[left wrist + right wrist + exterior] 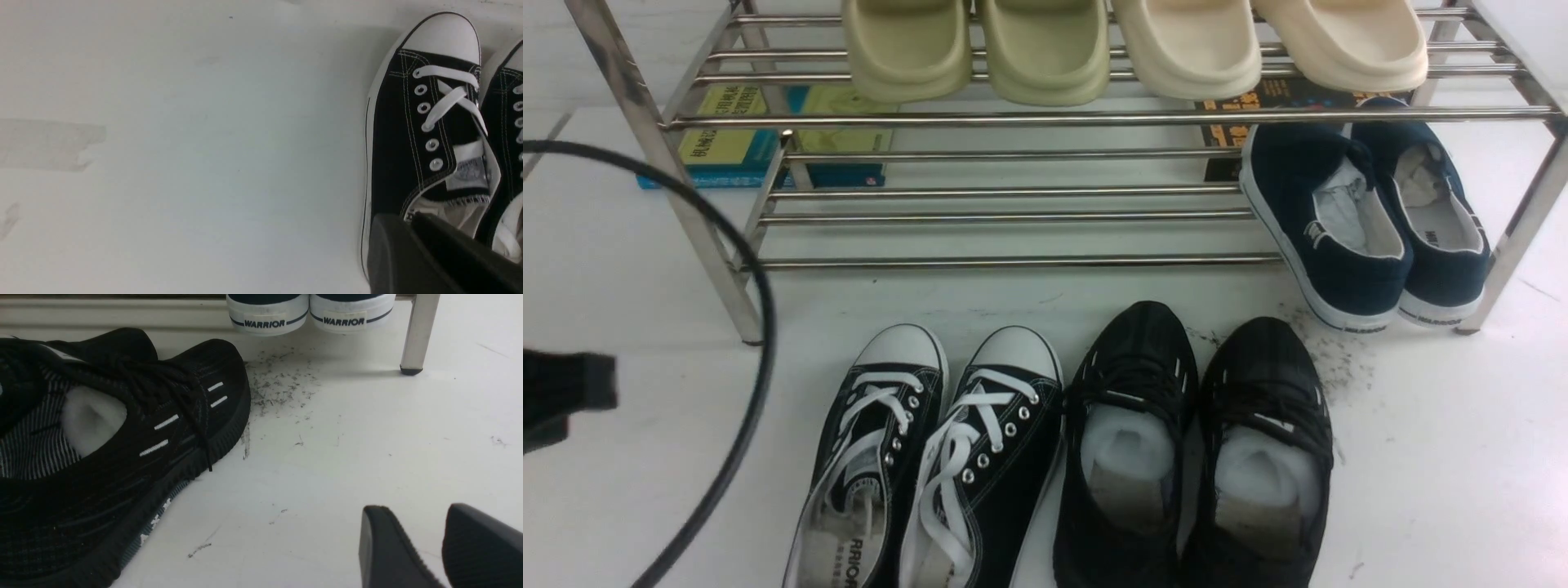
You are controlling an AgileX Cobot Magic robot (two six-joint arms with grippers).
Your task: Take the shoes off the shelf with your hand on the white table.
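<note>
Front view: left jaws [572,396] showing only partly at the frame edge, black cable [760,343] looping between them and the canvas sneakers [996,441]. Sneakers standing on white tabletop [1437,457], to the right of the left jaws, in front of the chrome rack [1013,262]. Black mesh shoes [1192,457] sitting beyond the sneakers from those jaws. Navy slip-ons [1364,220] resting on lower tier, green clogs [976,49] and cream clogs [1270,45] on upper tier.

Left wrist view: left jaws standing narrow, tips close together, overlapping the near sneaker's opening in view; contact can't be told.

Right wrist view: right jaws [416,510] standing partly open, gripping nothing, bare tabletop showing between tips, mesh shoes lying apart from them.
</note>
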